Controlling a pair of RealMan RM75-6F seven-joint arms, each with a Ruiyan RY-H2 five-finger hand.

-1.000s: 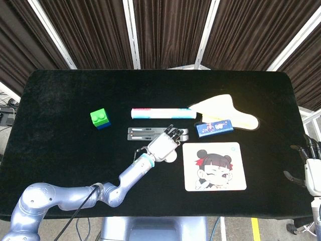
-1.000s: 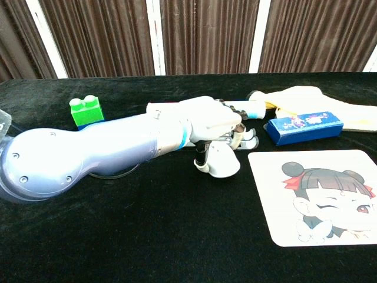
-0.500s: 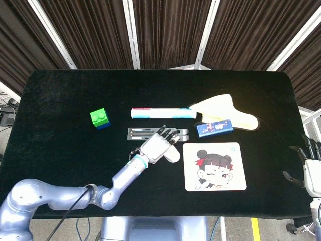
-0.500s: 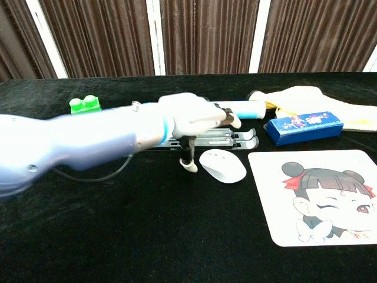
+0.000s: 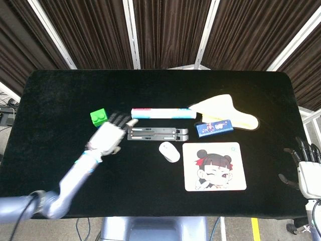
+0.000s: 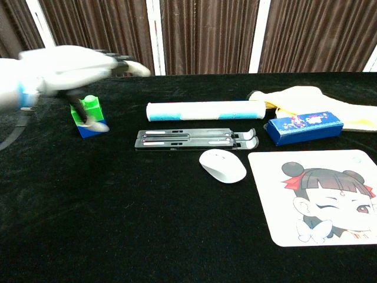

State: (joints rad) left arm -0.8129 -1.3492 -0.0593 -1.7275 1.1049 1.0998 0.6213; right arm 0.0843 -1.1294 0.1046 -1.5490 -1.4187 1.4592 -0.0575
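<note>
My left hand [image 5: 109, 137] hangs open above the table, fingers spread, holding nothing; in the chest view my left hand [image 6: 76, 71] is blurred at the upper left, just over the green and blue block [image 6: 87, 115]. The block [image 5: 100, 119] stands beside its fingertips. A white mouse [image 5: 169, 151] lies free on the black cloth, next to the left edge of the cartoon mouse pad [image 5: 214, 166]. My right hand [image 5: 305, 165] is open at the table's right edge, touching nothing.
A folded grey stand [image 5: 157, 133] lies behind the mouse, with a white tube [image 5: 162, 113] beyond it. A blue box [image 5: 214, 127] and a cream cloth [image 5: 225, 110] sit at the back right. The table [image 5: 50, 90] is covered in black cloth.
My left hand let go of the mouse, lifted, and swung left toward the green block. The mouse stays beside the pad. My right hand barely moved.
</note>
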